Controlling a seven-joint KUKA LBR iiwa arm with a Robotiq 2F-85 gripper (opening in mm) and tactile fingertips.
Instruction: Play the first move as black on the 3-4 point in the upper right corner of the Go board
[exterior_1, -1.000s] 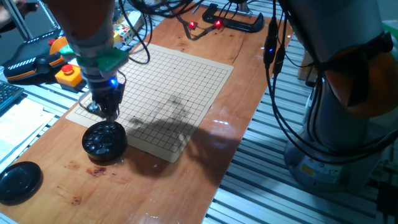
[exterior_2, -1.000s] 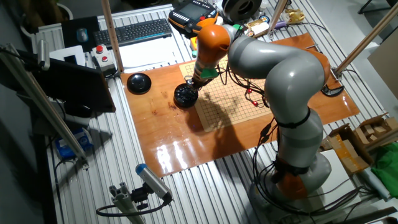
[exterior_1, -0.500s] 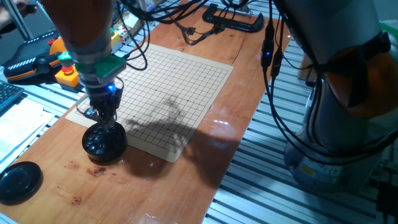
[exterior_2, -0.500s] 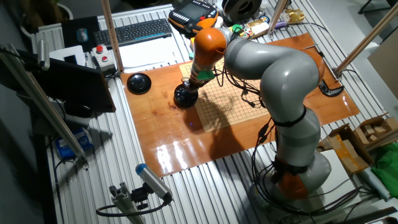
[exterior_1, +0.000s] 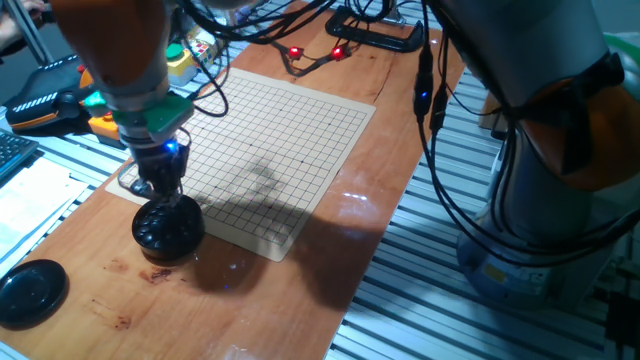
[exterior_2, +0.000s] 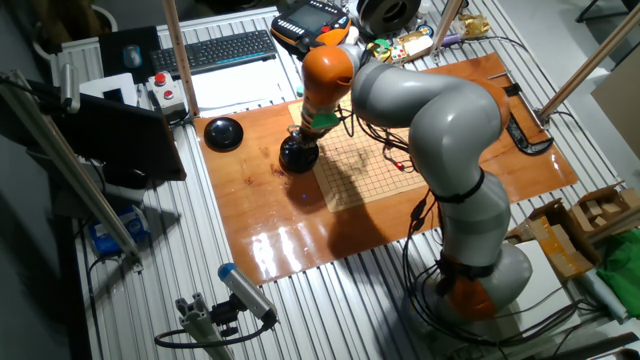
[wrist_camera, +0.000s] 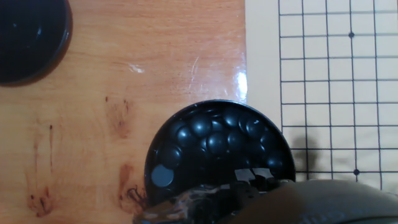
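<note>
A round black bowl (exterior_1: 168, 230) full of glossy black stones (wrist_camera: 214, 140) stands on the wooden table just off the Go board's (exterior_1: 275, 140) near-left corner. My gripper (exterior_1: 165, 192) hangs right over the bowl, its tips close to the stones. In the hand view the fingers (wrist_camera: 239, 190) are a dark blur at the bottom edge, above the bowl's (wrist_camera: 186, 124) near rim, and no stone shows between them. The board's grid (wrist_camera: 329, 74) is bare. I cannot tell which crossing is the 3-4 point. In the other fixed view the gripper (exterior_2: 304, 143) stands above the bowl (exterior_2: 296, 157).
The plain black lid (exterior_1: 30, 292) lies left of the bowl, lid (wrist_camera: 28, 34) top left in the hand view. An orange pendant and button box (exterior_1: 100, 120) sit behind the arm. A black clamp (exterior_1: 385, 35) and cables lie beyond the board's far end.
My gripper has shifted only slightly, staying over the bowl, and it sits lower above the stones.
</note>
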